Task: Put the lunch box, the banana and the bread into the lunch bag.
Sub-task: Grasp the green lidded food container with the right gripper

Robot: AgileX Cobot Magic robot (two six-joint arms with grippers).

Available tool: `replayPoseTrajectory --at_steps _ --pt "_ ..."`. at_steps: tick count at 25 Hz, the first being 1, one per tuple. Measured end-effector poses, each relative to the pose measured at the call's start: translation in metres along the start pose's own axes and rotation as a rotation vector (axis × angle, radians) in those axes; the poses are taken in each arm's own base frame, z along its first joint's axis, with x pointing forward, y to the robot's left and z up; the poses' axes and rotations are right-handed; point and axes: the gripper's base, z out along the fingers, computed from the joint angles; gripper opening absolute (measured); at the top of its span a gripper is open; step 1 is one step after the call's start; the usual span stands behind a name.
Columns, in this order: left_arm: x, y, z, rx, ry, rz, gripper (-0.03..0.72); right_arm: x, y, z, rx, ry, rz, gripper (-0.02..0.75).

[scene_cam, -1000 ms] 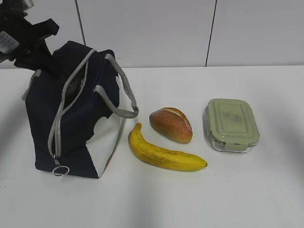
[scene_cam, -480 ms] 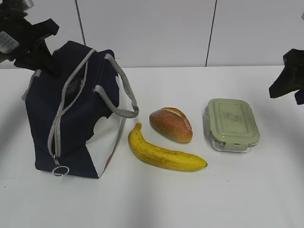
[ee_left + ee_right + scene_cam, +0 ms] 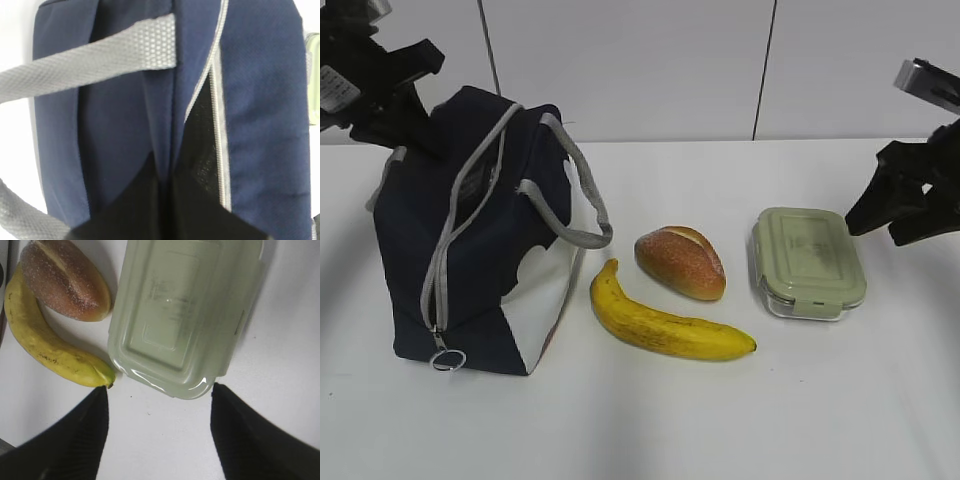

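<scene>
One lunch bag (image 3: 480, 240) stands at the left of the white tabletop (image 3: 650, 420), its zipper partly open and its two grey strap handles (image 3: 570, 190) hanging loose. To its right lie one banana (image 3: 665, 322), one bread (image 3: 681, 262) just behind it, and one lunch box (image 3: 809, 262) further right, lid on. The left hand (image 3: 395, 125) sits closed at the bag's far upper corner; whether it pinches fabric I cannot tell. The right hand (image 3: 159, 432) hovers open by the lunch box, empty
</scene>
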Motion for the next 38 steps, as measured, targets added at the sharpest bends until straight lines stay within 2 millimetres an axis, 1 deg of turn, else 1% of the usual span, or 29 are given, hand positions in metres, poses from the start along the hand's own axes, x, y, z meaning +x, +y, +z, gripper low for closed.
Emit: replayPoseTrajectory --at_steps 5,11,14,17,25,27,31,38 --pt "0.000 0.000 0.000 0.000 0.000 0.000 -0.003 0.002 -0.027 0.001 -0.115 -0.035 0.010 0.475" --pt "0.000 0.000 0.000 0.000 0.000 0.005 -0.003 0.008 -0.057 0.014 -0.232 -0.049 0.034 0.475" --pt "0.000 0.000 0.000 0.001 0.003 0.007 -0.003 0.007 -0.067 0.019 -0.251 -0.053 0.048 0.475" --pt "0.001 0.000 0.000 0.001 0.007 0.008 -0.003 0.004 -0.072 0.022 -0.228 -0.071 0.052 0.475" --pt "0.001 0.000 0.000 0.002 0.010 0.009 -0.003 0.001 -0.074 0.022 -0.218 -0.099 0.018 0.478" --pt "0.001 0.000 0.000 0.002 0.010 0.009 -0.003 -0.001 -0.076 0.026 -0.229 -0.102 0.021 0.502" --pt "0.001 0.000 0.000 0.002 0.011 0.009 -0.003 -0.001 -0.082 0.035 -0.246 -0.091 0.027 0.577" --pt "0.001 0.000 0.000 0.003 0.014 0.009 -0.003 -0.009 -0.092 0.053 -0.315 -0.082 0.043 0.595"
